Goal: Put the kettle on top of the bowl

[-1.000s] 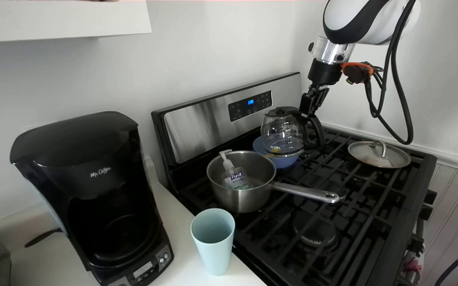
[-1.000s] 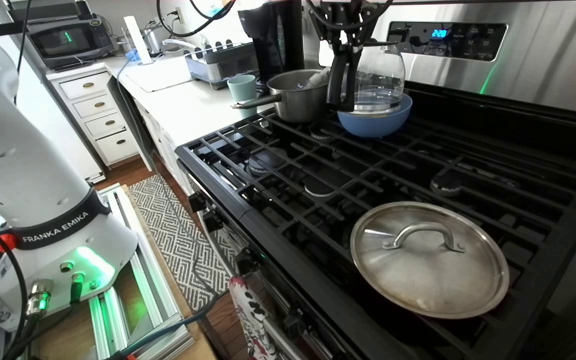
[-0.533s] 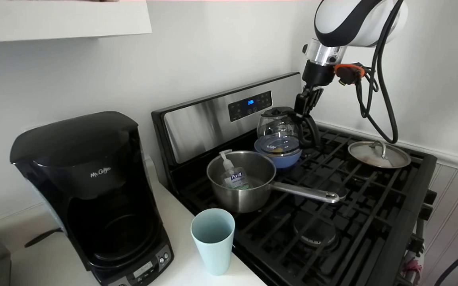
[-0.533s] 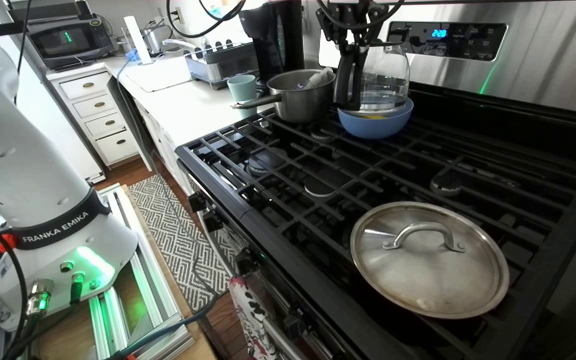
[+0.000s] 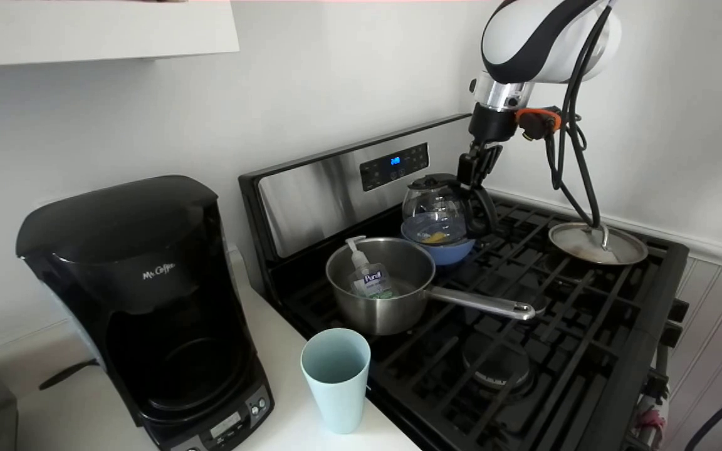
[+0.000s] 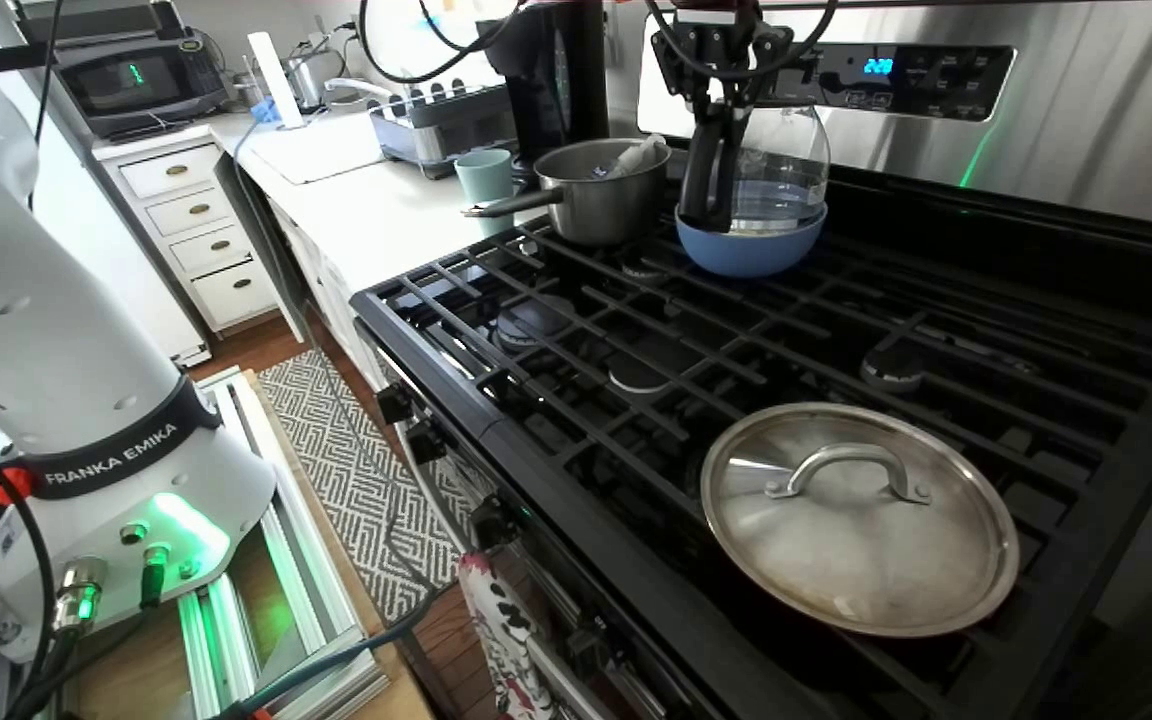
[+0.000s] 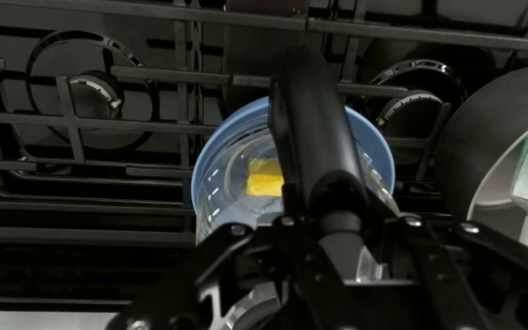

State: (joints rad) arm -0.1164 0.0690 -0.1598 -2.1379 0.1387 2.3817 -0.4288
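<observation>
The tool point(image 5: 471, 180) pinches the kettle point(image 5: 434, 210) by its handle point(image 7: 319, 137). Its base is at the mouth of the blue bowl point(image 6: 751, 254), near the rear edge of the stove point(image 6: 536, 460); contact is unclear.

The gripper point(image 5: 474, 180) holds the kettle point(image 5: 434, 213) by its handle point(image 5: 489, 209), on or just above the bowl point(image 5: 452, 254).

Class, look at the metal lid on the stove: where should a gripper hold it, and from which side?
The lid is probably best gripped at the middle of its arched handle, from above, closing across it: the lid lies handle up, and the arch rises clear of its surface.
</observation>
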